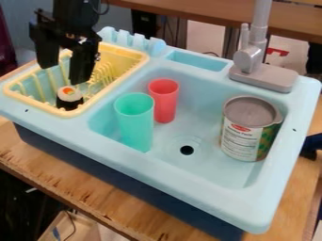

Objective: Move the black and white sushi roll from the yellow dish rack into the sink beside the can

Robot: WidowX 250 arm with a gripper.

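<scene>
My gripper (64,75) hangs over the yellow dish rack at the upper left, its two black fingers apart with nothing between them. Just below the fingertips, a toy sushi roll (69,98) with a black wrap, white top and orange centre sits in the near corner of the yellow rack (100,96). To the right, in the light blue sink (207,179), a green cup (135,123) stands in front of a red cup (165,101). A can (245,136) with a printed label stands at the sink's right side.
A grey faucet (250,59) rises from the back rim of the sink. Light blue upright prongs (132,41) line the rim behind the rack. The sink unit rests on a wooden table (94,195). The drain hole (187,150) lies between the green cup and the can.
</scene>
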